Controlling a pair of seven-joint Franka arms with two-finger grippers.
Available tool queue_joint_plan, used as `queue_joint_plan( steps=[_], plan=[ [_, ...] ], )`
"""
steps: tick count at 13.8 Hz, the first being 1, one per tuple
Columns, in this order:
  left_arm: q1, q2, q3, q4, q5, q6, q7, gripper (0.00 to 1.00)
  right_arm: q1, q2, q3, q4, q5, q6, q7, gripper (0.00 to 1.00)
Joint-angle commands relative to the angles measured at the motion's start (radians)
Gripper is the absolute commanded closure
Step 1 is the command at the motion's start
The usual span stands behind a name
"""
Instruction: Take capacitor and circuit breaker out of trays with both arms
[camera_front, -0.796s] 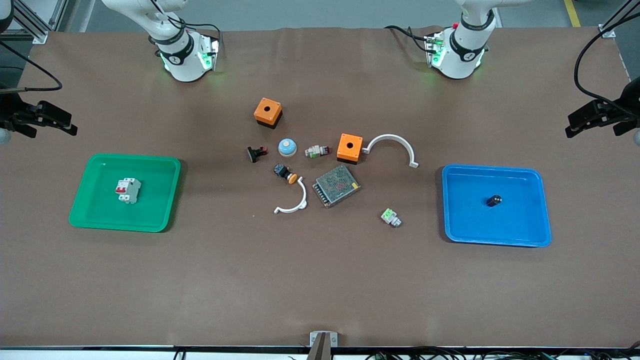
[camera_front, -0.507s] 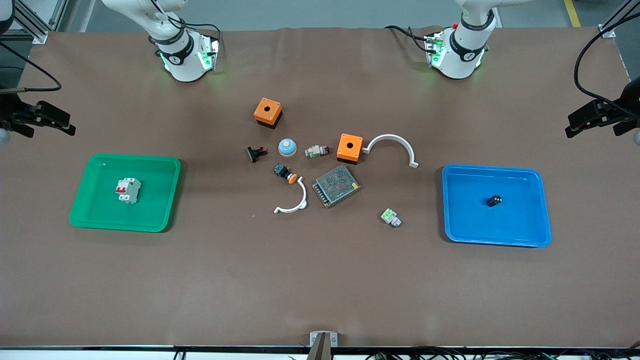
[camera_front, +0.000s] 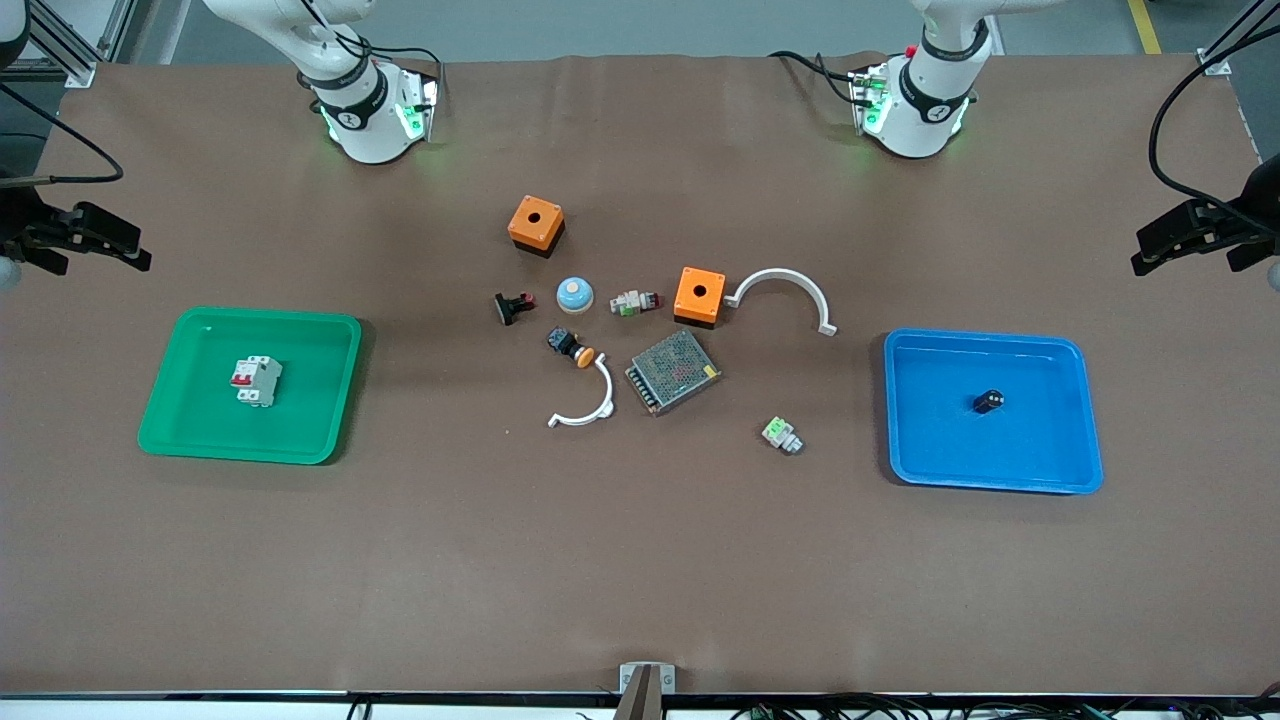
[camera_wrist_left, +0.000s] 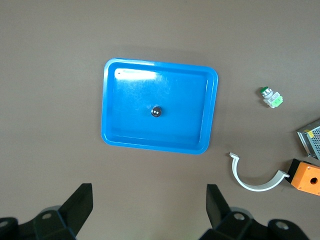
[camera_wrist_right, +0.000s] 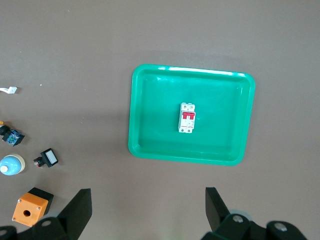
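Both pincers hang high w/ fingers spread, holding nothing. Left pincer is over bare worktop beside the blue tray w/ the capacitor, standing upright. Below the right pincer, the breaker lies in the green tray.

Big table covered edge to edge in a plain brown mat, a bit wrinkled along the edge by the bases. Grey floor shows past that edge, with a yellow line near one corner. Aluminium frame posts stand at the corners. Cables run along the camera-side edge. Lighting is even, soft shadows.
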Motion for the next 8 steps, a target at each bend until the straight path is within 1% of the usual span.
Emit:
queue_joint_plan(
  steps=[1,3,4,5,6,8],
  plan=[
    [0.005,0.032,0.009,0.002,-0.020,-0.002,0.004,0.00,-0.002,-0.032,0.008,-0.028,-0.019,0.004,0.005,0.00],
    [0.016,0.055,0.009,-0.026,-0.020,0.010,0.002,0.00,-0.005,-0.017,0.006,0.007,-0.019,0.006,0.011,0.00],
    [0.027,0.060,0.009,-0.064,-0.020,0.040,0.004,0.00,-0.011,0.021,0.005,0.018,-0.021,0.004,0.013,0.00],
    [0.030,0.060,0.010,-0.121,-0.020,0.094,0.004,0.00,-0.015,0.062,0.003,0.020,-0.021,0.016,0.016,0.00],
    [0.030,0.060,0.010,-0.180,-0.019,0.157,0.004,0.00,-0.031,0.122,0.000,0.034,-0.001,0.026,0.011,0.00],
    [0.030,0.060,0.010,-0.312,-0.016,0.301,0.004,0.00,-0.056,0.251,0.002,0.107,-0.002,0.055,0.006,0.00]
  ],
)
